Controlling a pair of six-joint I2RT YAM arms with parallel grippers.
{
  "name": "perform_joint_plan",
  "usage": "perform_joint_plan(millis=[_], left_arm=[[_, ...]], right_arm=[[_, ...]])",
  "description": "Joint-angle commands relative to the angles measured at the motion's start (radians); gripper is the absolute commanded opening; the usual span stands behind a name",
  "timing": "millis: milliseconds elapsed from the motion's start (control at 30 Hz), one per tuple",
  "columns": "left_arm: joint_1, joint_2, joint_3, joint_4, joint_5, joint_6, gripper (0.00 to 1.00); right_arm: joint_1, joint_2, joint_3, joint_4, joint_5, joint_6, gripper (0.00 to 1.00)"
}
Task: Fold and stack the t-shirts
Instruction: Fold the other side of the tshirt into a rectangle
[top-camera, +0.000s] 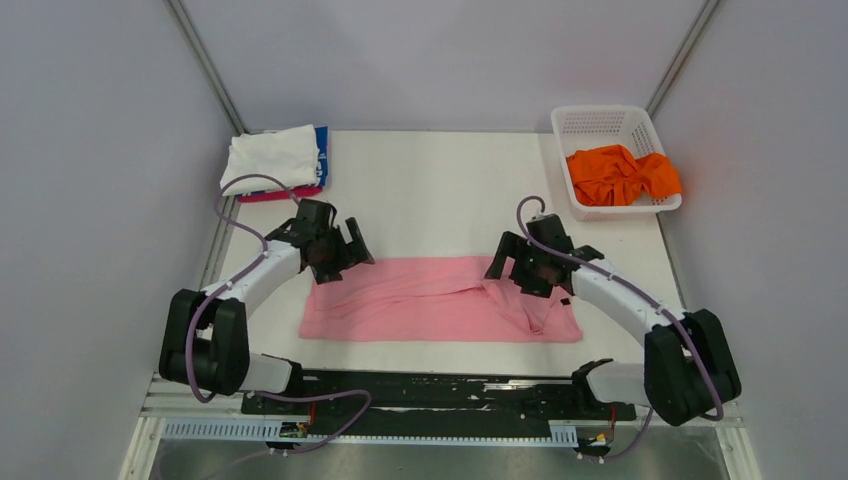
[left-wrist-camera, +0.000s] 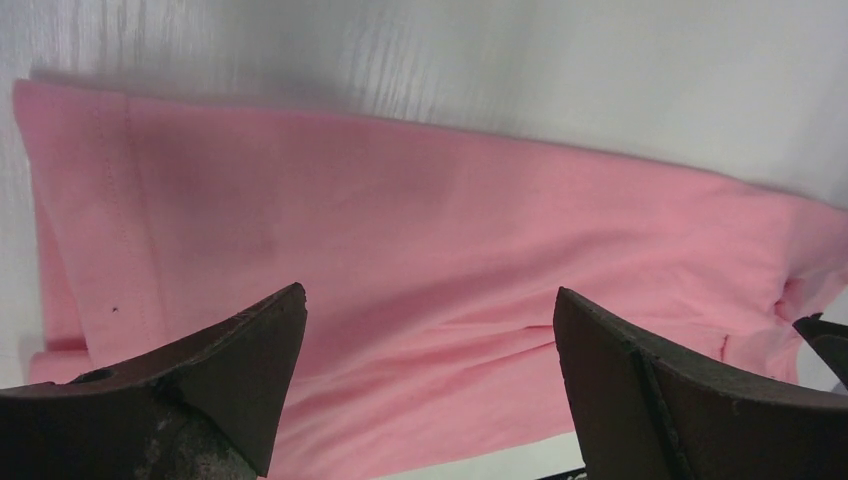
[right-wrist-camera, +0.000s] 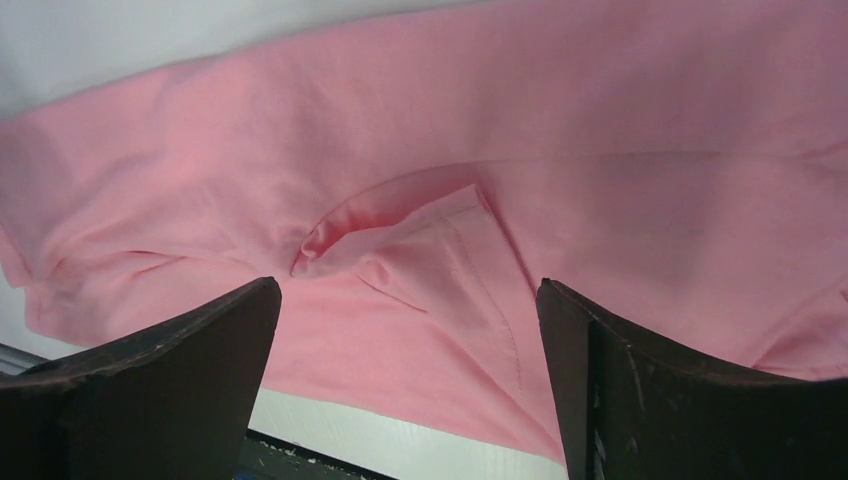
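A light pink t-shirt (top-camera: 430, 300) lies folded into a long flat strip across the near middle of the table. My left gripper (top-camera: 338, 262) hovers open over its far left corner, nothing between the jaws; in the left wrist view the pink cloth (left-wrist-camera: 420, 250) fills the space beyond the fingertips (left-wrist-camera: 270, 340). Over the strip's right end my right gripper (top-camera: 528, 276) also stands open and empty, above a rumpled sleeve fold (right-wrist-camera: 400, 235). A folded stack with a white shirt (top-camera: 272, 157) on top of blue and magenta ones sits at the far left. An orange shirt (top-camera: 620, 175) lies crumpled in the basket.
The white lattice basket (top-camera: 600, 122) stands at the far right corner of the table. Grey walls close in on both sides. A black rail (top-camera: 440, 392) runs along the table's near edge between the arm bases.
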Motion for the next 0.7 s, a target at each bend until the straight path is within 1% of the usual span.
perform_joint_plan(millis=[0,233,333,467,667], left_arm=[[0.001,0.037,-0.034,0.063,0.015,0.014,1.0],[0.001,0.095,-0.047,0.062,-0.044,0.017,1.0],[0.001,0.11,-0.046,0.064,-0.062,0.016,1.0],[0.001,0.12,-0.043,0.072,-0.066,0.011,1.0],[0.001,0.119,-0.042,0.057,-0.088,0.007,1.0]], right_arm=[[0.0,0.086,0.018,0.111,-0.105,-0.094,1.0],[0.005,0.121,-0.034,0.145,-0.147,-0.137,1.0],[0.023,0.117,-0.044,0.147,-0.193,-0.167,1.0],[0.086,0.075,-0.049,0.14,-0.241,-0.194,1.0],[0.205,-0.031,-0.041,0.123,-0.306,-0.197,1.0]])
